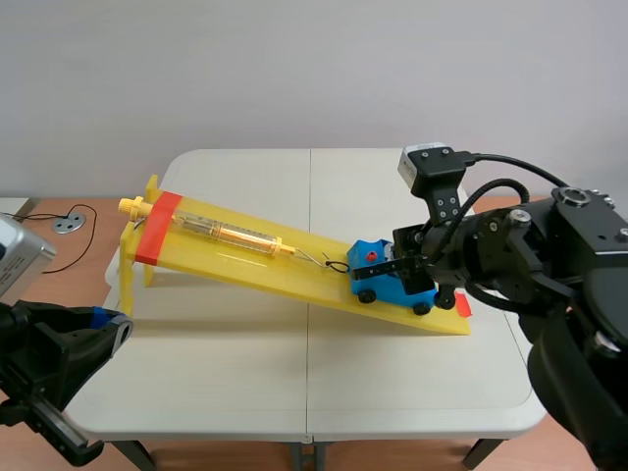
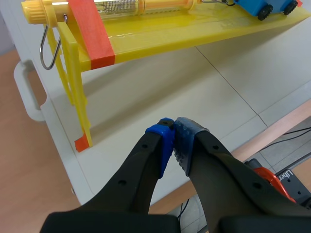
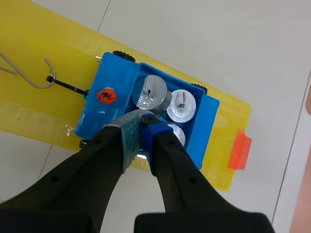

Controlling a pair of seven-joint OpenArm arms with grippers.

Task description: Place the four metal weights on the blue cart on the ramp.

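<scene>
right claw pinched closed over boxy blue plastic cart | round shiny metal weights inside | left claw closed, near left

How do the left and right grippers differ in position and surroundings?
The left gripper is at the edge of the table, apart from the raised end of the yellow ramp. The right gripper is over the blue cart at the ramp's low end. The left gripper is shut on nothing, whereas the right gripper has metal weights just ahead of it in the cart. Both are black.
</scene>
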